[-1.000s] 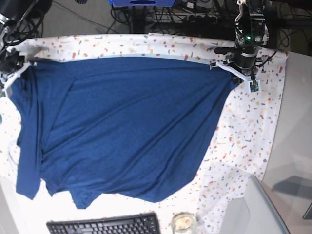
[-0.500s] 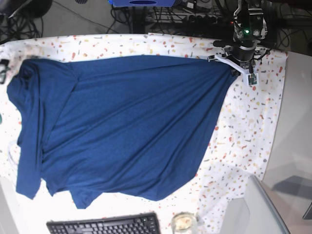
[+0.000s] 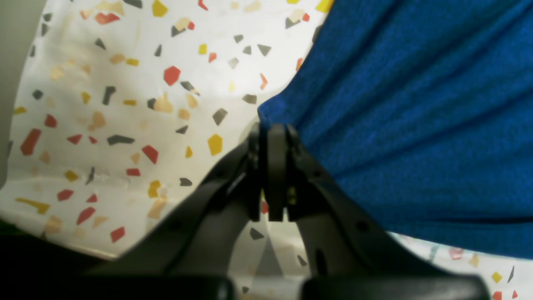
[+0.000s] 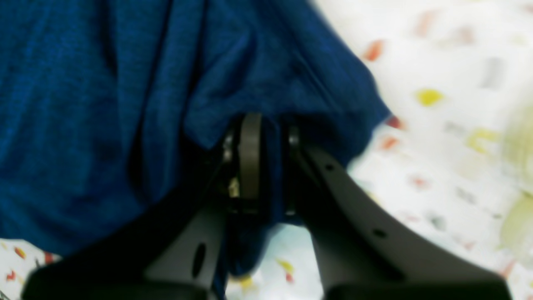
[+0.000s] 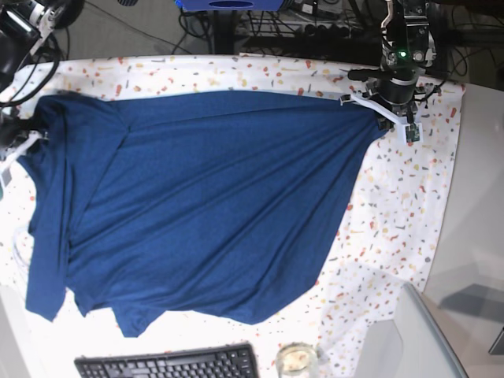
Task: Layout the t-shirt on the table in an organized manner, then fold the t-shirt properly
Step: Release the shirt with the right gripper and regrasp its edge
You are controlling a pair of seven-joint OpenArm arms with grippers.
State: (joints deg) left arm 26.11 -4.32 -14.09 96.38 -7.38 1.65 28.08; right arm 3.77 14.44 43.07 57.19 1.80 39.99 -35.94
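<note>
The dark navy t-shirt [image 5: 205, 205] lies spread over most of the speckled table [image 5: 402, 205], with folds along its left side and a wavy lower edge. At the far right corner of the shirt my left gripper [image 5: 381, 116] is shut on it. The left wrist view shows the jaws [image 3: 272, 133] pinched tight on the corner of the blue cloth [image 3: 416, 104]. My right gripper [image 5: 27, 140] is at the shirt's left edge. In the blurred right wrist view its jaws [image 4: 266, 129] are closed with bunched blue fabric [image 4: 104, 83] between them.
A black keyboard [image 5: 169, 365] and a small glass jar [image 5: 297, 361] sit at the near edge. Cables and equipment lie beyond the far edge. A bare grey surface [image 5: 480, 197] runs along the right, and a translucent sheet [image 5: 409, 331] sits at the lower right.
My right gripper let go of the shirt's upper left corner, left the view, and now grips the left edge lower down. The left gripper kept its hold, shifting only slightly.
</note>
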